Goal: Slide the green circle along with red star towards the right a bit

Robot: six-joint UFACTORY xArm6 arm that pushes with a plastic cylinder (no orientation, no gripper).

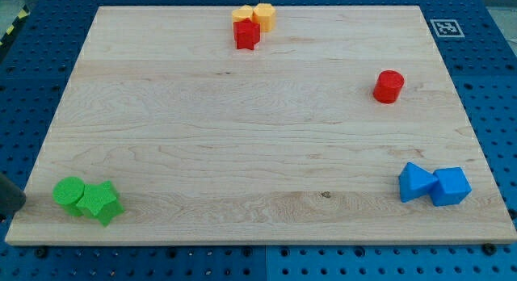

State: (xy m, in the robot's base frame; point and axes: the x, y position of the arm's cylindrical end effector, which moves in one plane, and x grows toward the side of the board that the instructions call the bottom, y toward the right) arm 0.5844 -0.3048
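**While the green circle is sitting in the near-left corner, our tip is waiting just off the board**

Since the task is asking for a small push to the right, we are starting from the green circle (69, 192), which is lying at the view's bottom left, close to the corner of the wooden board (258, 152). A green star (102, 203) is pressing against its right side. The red star (246, 35) is sitting well apart, at the view's top, touching two yellow blocks (254, 14) behind it. As the two named blocks are lying so far from each other, we are judging that one sweep cannot be carrying both; each is needing its own push from its left side.

A dark shape at the view's left edge is looking like our rod, so we are placing our tip (11, 210) just left of the green circle, off the board and apart from it. That spot is suiting a rightward push. The frame is cutting the rod off, so we cannot tell its very end for certain. It is carrying no jaws, so it is gripping nothing.

Further out, a red cylinder (388, 86) is standing towards the right, and two blue blocks (434, 185) are touching at the bottom right; their shapes are proving hard to make out
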